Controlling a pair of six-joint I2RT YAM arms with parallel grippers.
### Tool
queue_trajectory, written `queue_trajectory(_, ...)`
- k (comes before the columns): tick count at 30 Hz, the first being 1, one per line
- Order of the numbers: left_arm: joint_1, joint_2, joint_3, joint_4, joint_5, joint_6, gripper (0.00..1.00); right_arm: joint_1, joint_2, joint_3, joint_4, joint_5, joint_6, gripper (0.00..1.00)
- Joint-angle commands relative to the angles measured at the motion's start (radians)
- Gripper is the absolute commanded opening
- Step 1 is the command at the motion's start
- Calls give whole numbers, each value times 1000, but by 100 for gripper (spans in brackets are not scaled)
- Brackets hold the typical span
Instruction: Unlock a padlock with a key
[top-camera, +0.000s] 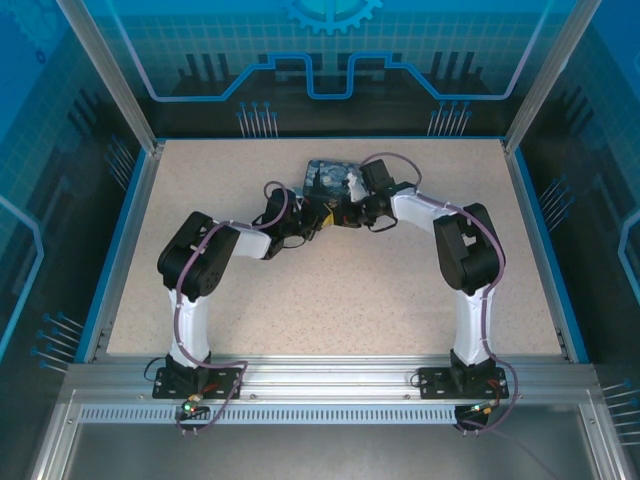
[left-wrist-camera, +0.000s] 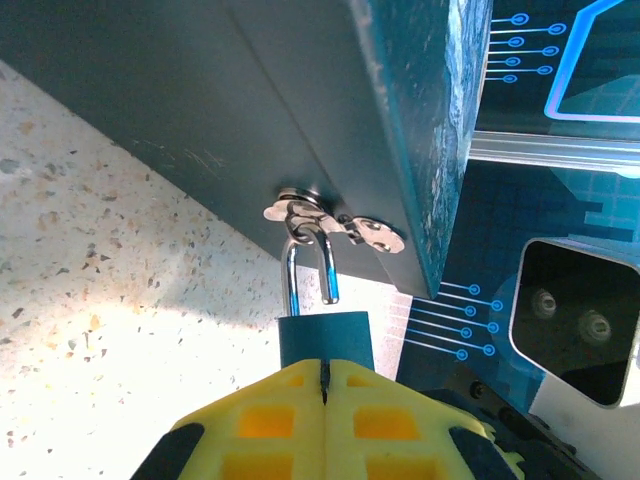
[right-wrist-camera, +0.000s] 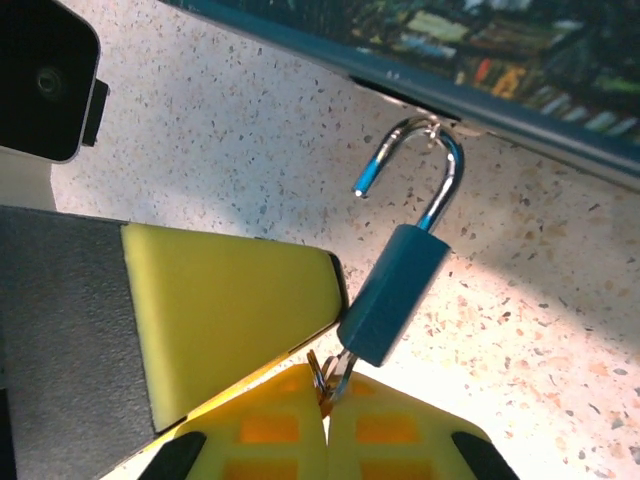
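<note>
One padlock (right-wrist-camera: 395, 295) hangs open on the painted tin (top-camera: 330, 180), with both grippers closed beside it

Both arms reach toward the far edge of the table (top-camera: 300, 310), where the painted tin lies about midway between the left and right edges. Their wrists meet at the tin's near side.

At that side a small silvery hasp (left-wrist-camera: 340, 225) sticks out from the tin's wall, and the padlock's thin shackle (right-wrist-camera: 450, 180) is hooked through it. The shackle stands open. One leg runs down into the bluish-teal body, and the other ends free in the air, clear of the body. In the right wrist view the padlock hangs tilted over the speckled table.

The left gripper (left-wrist-camera: 323, 372) is shut, up against the padlock's body. Its yellow fingertips meet in a thin seam, with the teal block just beyond their ends, on the side away from the shackle. In the right wrist view one of its broad yellow fingers presses against the body's side.

The right gripper (right-wrist-camera: 325, 415) is closed tight as well, grasping the key (right-wrist-camera: 328, 380). The key is a sliver of brownish metal with a small wire ring. It stands between the fingertips and the bottom end of the padlock's body, touching both. How deep it sits in the keyhole cannot be told
</note>
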Motion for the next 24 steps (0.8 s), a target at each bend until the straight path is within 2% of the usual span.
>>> queue_trajectory(1,-10,-16,-20,5,40,9,0,4,-20,-20,75,-107,37,0)
queue_trajectory(3,-10,-17,-19,-6,40,19,0,2,-25,-40,77,-89,37,8)
queue_trajectory(5,-10,-17,-18,-24,39,31,0,0,-41,-68,87,-74,44,27)
queue_trajectory(7,-9,-16,-22,-25,37,37,3,-6,-63,-95,94,-60,47,37)
queue_trajectory(9,-6,-20,-28,-29,37,43,10,-14,-94,-122,99,-40,51,40)
queue_trajectory(11,-5,-33,-40,-39,33,63,22,-24,-131,-143,94,-16,52,42)
queue_trajectory(14,-4,-70,-62,-61,22,102,37,-42,-200,-193,115,38,79,50)
queue_trajectory(18,11,-164,-86,-140,-9,185,46,-62,-283,-258,164,115,152,53)
queue_trajectory(24,35,-284,7,-415,-99,403,53,-33,-299,-300,223,206,249,53)
